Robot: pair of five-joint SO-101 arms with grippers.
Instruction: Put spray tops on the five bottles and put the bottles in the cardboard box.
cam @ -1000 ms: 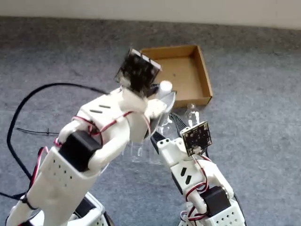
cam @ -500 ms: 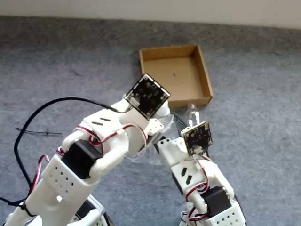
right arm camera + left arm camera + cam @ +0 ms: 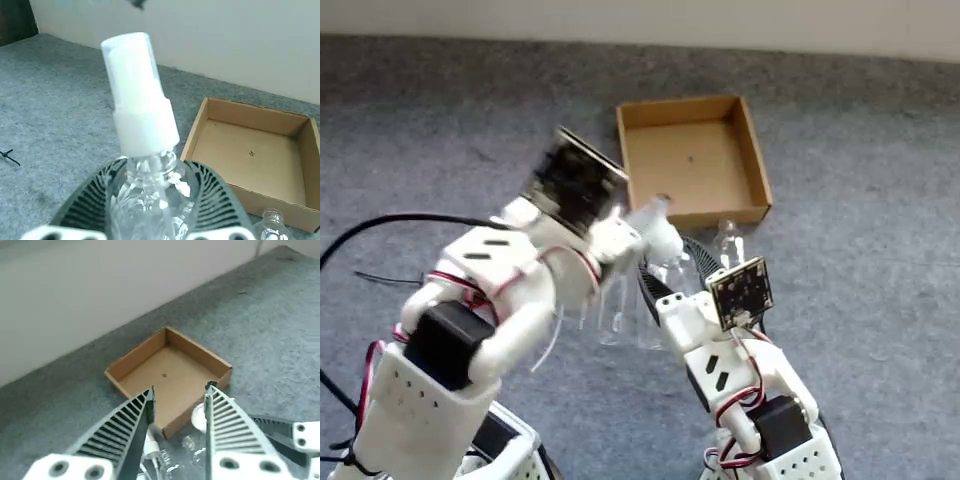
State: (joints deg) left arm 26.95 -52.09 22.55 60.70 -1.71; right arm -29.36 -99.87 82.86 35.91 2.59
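Note:
A clear bottle (image 3: 150, 200) with a white spray top (image 3: 140, 100) stands upright in my right gripper (image 3: 150, 220), which is shut on the bottle's body. From above, that gripper (image 3: 675, 273) sits in front of the cardboard box (image 3: 752, 160), and the spray top (image 3: 663, 238) shows just above it. My left gripper (image 3: 177, 395) hangs open and empty above the capped bottle, tilted toward the box (image 3: 125, 372). A topless clear bottle (image 3: 727, 236) stands by the box's near wall.
More clear bottles (image 3: 612, 312) stand on the grey carpet under the left arm. A black cable (image 3: 380, 225) and a small black tie (image 3: 405, 279) lie at the left. The box is empty inside.
The left gripper came down with the spray top onto the bottle held by the right gripper, let go, and has pulled up and to the left. The right arm stayed still.

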